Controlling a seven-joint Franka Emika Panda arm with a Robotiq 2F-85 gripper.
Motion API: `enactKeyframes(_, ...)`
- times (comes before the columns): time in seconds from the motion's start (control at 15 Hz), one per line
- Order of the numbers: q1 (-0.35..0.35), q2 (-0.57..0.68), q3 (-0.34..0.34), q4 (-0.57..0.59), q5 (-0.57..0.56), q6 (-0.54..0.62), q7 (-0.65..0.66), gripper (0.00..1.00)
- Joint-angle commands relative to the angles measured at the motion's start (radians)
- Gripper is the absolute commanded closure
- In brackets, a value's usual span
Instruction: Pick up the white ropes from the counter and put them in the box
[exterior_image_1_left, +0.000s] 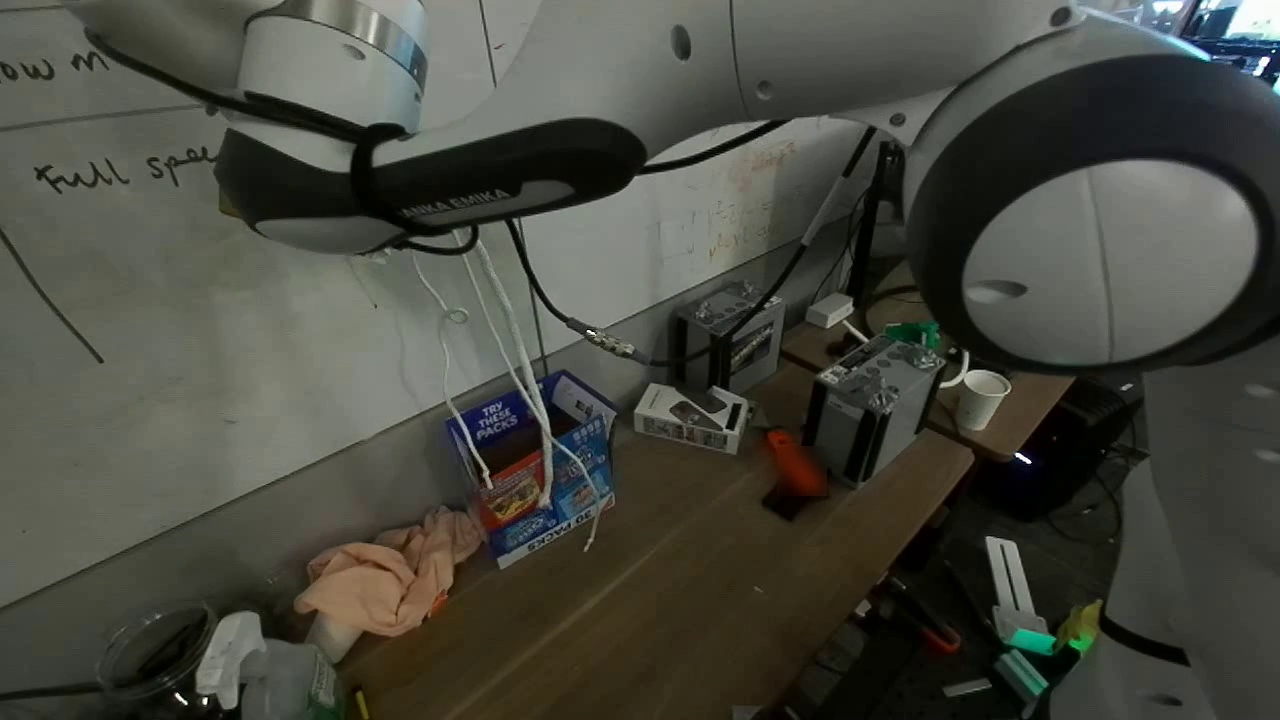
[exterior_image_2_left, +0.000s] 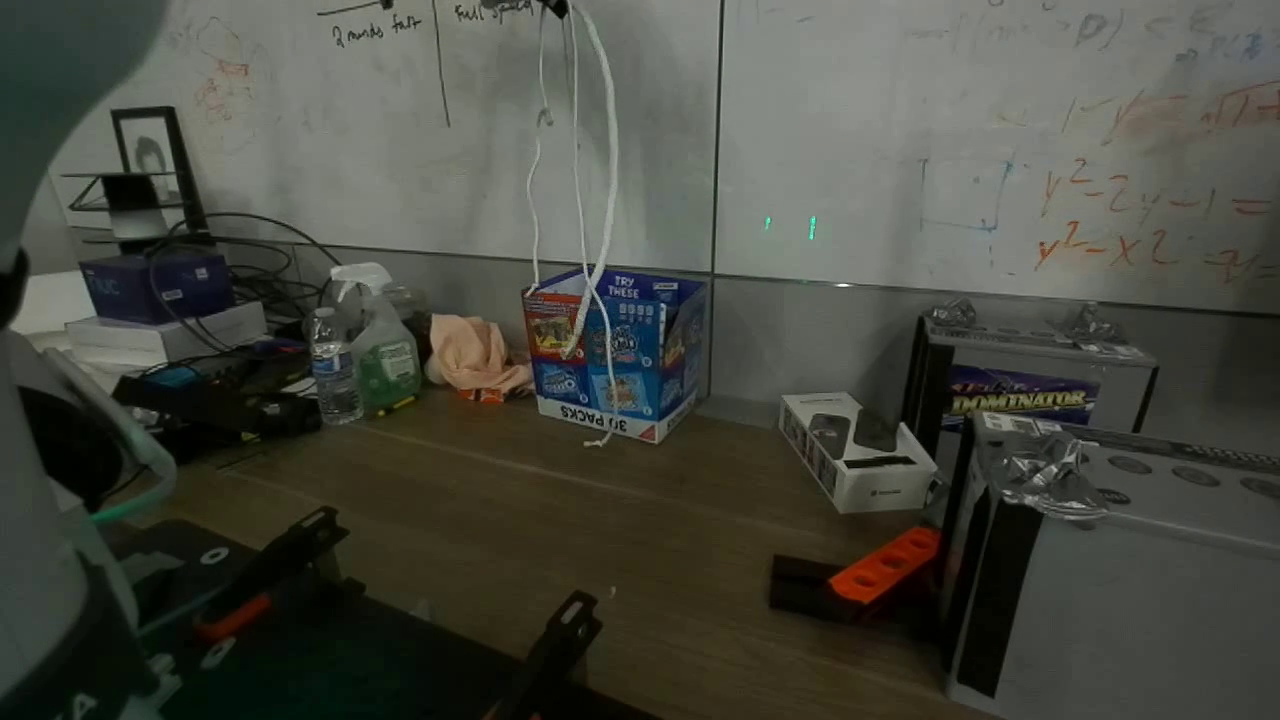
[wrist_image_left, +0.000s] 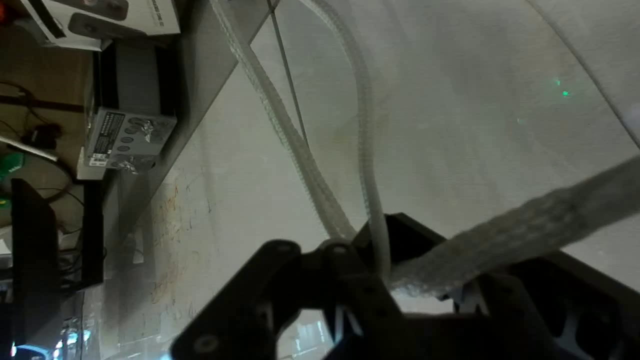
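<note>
The white ropes (exterior_image_1_left: 527, 370) hang from my gripper in both exterior views (exterior_image_2_left: 612, 140). In the wrist view, my gripper (wrist_image_left: 377, 245) is shut on the ropes (wrist_image_left: 540, 225), with strands leaving on both sides. In an exterior view only a dark bit of the gripper (exterior_image_2_left: 556, 6) shows at the top edge; elsewhere the arm hides it. The blue and red open-topped box (exterior_image_2_left: 645, 345) stands on the wooden counter against the wall, also in an exterior view (exterior_image_1_left: 535, 540). The lower rope ends overlap its front face in both exterior views; I cannot tell whether they touch it.
A peach cloth (exterior_image_1_left: 385, 585) and a spray bottle (exterior_image_2_left: 385, 350) stand beside the box. A small white box (exterior_image_2_left: 860, 455), an orange and black tool (exterior_image_2_left: 885, 570) and grey cases (exterior_image_2_left: 1110, 580) lie on the other side. A whiteboard (exterior_image_2_left: 850, 130) rises behind.
</note>
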Motion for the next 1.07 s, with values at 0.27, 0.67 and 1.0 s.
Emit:
enactKeyframes(0.27,0.007,0.093,-0.052,0.111,-0.098,-0.019,0.028,0.97)
enactKeyframes(0.67,-0.025,0.209,-0.062,0.193,-0.069,-0.033,-0.03,0.97)
enactKeyframes(1.0,-0.121,0.324,0.035,0.344,-0.032,-0.088,-0.178,0.97)
